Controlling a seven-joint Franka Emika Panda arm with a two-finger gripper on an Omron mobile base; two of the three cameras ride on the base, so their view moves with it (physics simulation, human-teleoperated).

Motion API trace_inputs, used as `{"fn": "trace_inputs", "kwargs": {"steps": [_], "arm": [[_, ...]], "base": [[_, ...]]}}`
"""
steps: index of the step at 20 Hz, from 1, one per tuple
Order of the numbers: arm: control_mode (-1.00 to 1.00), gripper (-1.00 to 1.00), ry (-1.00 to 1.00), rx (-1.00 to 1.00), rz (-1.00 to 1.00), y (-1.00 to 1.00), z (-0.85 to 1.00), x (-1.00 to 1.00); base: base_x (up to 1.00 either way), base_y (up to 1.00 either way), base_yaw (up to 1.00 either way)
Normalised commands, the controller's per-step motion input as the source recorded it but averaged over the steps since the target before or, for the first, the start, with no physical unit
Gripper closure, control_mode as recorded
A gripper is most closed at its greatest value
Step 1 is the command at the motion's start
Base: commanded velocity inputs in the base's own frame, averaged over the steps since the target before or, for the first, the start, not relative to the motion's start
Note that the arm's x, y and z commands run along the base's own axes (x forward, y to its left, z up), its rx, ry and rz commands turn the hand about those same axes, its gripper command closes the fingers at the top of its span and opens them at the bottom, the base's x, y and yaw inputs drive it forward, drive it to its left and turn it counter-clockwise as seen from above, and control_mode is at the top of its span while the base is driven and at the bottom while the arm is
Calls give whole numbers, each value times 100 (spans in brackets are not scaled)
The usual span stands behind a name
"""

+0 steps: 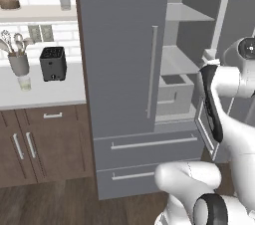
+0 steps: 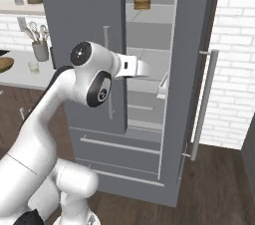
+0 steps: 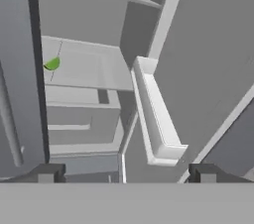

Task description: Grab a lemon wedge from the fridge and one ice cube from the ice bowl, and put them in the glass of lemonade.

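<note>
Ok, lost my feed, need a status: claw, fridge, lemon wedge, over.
Claw open, empty. Fridge right door swung open. Green lemon wedge on middle shelf, partly hidden behind closed left door. Door bin juts near claw's path.

White glossy arm [image 2: 45, 114], dark joints, dark fingers [image 3: 47, 173]

The left base view sits behind the arm on its left and looks forward and down at the fridge [image 1: 124, 69], with the counter [image 1: 40, 89] at the left of the picture. The right base view looks from behind the arm on its right at the same fridge [image 2: 84, 30], seeing into its open right side and taking in the brick wall [image 2: 234, 45] on the right. Both share the fridge front and the utensil cup [image 1: 19, 63]. The hand view sits close in front of the open compartment, facing a shelf [image 3: 84, 67] and the door bin [image 3: 156, 119].
</note>
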Motion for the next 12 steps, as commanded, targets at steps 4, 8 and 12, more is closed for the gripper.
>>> {"fn": "trace_inputs", "kwargs": {"steps": [4,8,12], "arm": [[-100,-100,35,-9,-9,-20,10,100],[-100,-100,29,-14,-7,-68,17,100],[-100,-100,26,-11,-7,-100,9,70]], "base": [[0,0,0],[0,0,0],[0,0,0]]}}
